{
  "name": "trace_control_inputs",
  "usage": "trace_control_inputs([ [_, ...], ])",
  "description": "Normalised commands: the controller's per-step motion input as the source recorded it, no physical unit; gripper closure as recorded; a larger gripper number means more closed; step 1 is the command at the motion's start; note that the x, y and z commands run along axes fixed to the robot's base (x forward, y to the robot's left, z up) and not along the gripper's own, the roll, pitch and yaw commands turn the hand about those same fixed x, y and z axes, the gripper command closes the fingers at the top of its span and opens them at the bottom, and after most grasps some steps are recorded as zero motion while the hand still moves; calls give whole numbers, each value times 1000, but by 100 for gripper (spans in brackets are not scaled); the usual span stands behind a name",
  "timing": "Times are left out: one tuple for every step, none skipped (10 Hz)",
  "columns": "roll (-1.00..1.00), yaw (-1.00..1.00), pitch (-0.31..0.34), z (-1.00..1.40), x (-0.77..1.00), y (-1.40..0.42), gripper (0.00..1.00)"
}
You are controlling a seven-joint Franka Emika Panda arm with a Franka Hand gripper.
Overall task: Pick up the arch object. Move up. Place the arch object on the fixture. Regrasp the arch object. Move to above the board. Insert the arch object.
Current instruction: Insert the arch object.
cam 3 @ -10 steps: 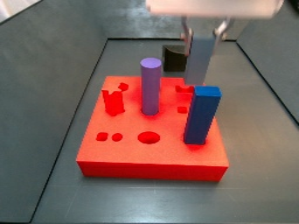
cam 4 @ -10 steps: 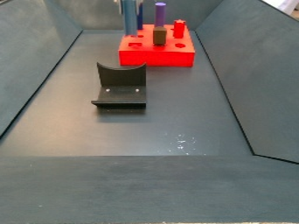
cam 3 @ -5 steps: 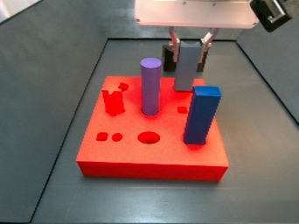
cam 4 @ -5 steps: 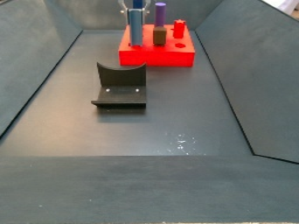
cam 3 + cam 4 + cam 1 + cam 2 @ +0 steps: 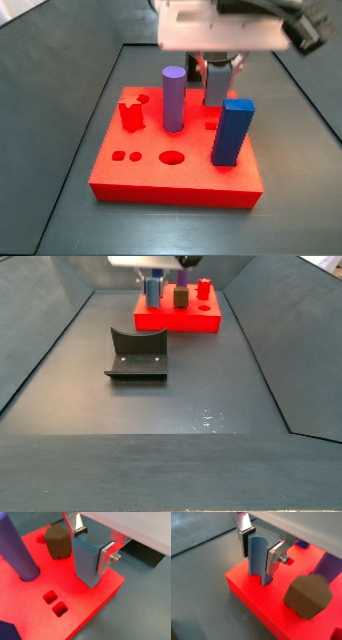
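The board [image 5: 174, 170] sits on the floor with the claw [image 5: 91, 544] right over it. The claw has come down lower than a moment ago, so the arch object [image 5: 87, 562] now touches the board's top near its edge. I think it is going into its hole. The claw squeezes the arch object tight between its fingers [image 5: 245, 543].

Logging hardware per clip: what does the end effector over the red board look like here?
The end effector has two flat silver plate fingers with dark pads on their inner faces; each plate carries a silver bolt. In a side view its body is a pale, boxy block with a dark attachment at one end. No markings show.
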Motion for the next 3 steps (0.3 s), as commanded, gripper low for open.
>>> trace_control_inputs([
  [69, 0, -83, -683, 17, 0, 100],
  [-121, 0, -131, -234, 0, 43, 100],
  [0, 0, 0, 0, 0, 0, 100],
])
